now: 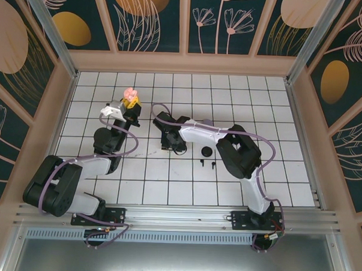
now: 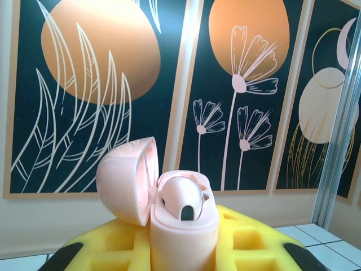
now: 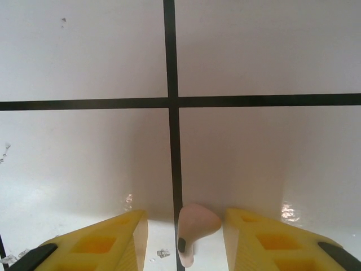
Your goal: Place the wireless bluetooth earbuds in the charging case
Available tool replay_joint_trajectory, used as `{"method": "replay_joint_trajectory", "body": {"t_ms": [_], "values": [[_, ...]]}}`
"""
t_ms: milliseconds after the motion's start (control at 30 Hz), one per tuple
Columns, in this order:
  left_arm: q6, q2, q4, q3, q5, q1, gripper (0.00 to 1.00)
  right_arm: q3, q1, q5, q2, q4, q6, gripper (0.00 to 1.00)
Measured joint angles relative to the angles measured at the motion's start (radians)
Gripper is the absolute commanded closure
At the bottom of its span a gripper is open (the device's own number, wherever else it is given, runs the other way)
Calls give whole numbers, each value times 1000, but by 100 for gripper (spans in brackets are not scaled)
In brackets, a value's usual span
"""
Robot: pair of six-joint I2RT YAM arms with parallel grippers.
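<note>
While the left arm reaches toward the far left part of the worktop (image 1: 231, 95), its wrist is level and faces the back wall. The left fingers (image 2: 248, 243) are clamped on the pink charging case (image 2: 183, 237). This case stands upright with its lid (image 2: 127, 180) swung open to the left, and one pink earbud (image 2: 185, 199) sits inside it. The right arm is bent at the elbow, stretches leftward over the middle of the worktop and points its wrist straight down. The right fingers (image 3: 107, 245) stand apart, and a second pink earbud (image 3: 194, 226) lies on the white tile between them, with a small gap at each side. Beside this arm lie a black case (image 1: 206, 151) and two black earbuds (image 1: 201, 163).
</note>
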Motion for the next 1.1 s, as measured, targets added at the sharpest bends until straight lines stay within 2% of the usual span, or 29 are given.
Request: {"method": "replay_joint_trajectory", "body": {"t_ms": [900,1100], "values": [[-13,0,10,-3,35,5,100,19,-1,23,14,-32,-9,81],[-27,1,4,0,63,4,100,-30,-1,27,-15,22,-31,84]]}}
